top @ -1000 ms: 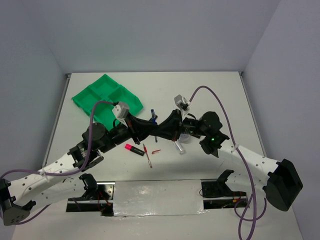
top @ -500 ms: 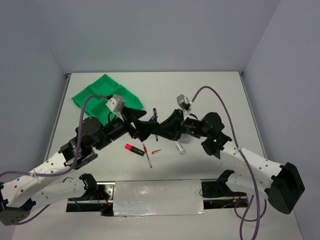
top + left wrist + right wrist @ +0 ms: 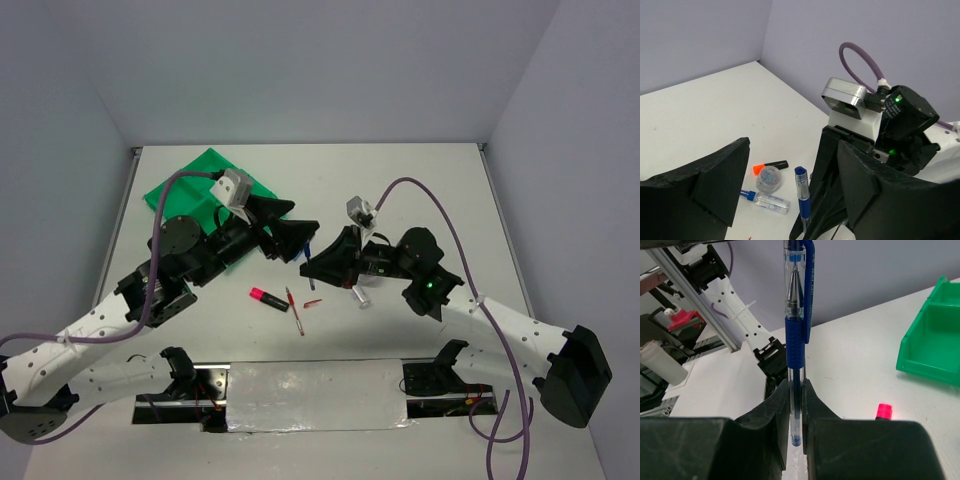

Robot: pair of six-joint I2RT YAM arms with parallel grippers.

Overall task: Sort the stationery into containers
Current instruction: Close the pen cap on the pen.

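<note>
Blue pen [image 3: 796, 355] stands upright near the middle of the worktop [image 3: 420, 190], pinched low on its barrel by the right gripper [image 3: 795, 390], whose fingers press onto it from both sides. At eleven o'clock of it, just beside it, the left gripper [image 3: 792, 165] hangs with its fingers spread wide, and the green tray [image 3: 185, 190] lies at ten o'clock of the worktop, partly under the left arm. At seven o'clock of the blue pen lie the pink highlighter [image 3: 267, 297] and the red pen [image 3: 295, 311], and the clear tube [image 3: 358, 295] lies at four o'clock.
</note>
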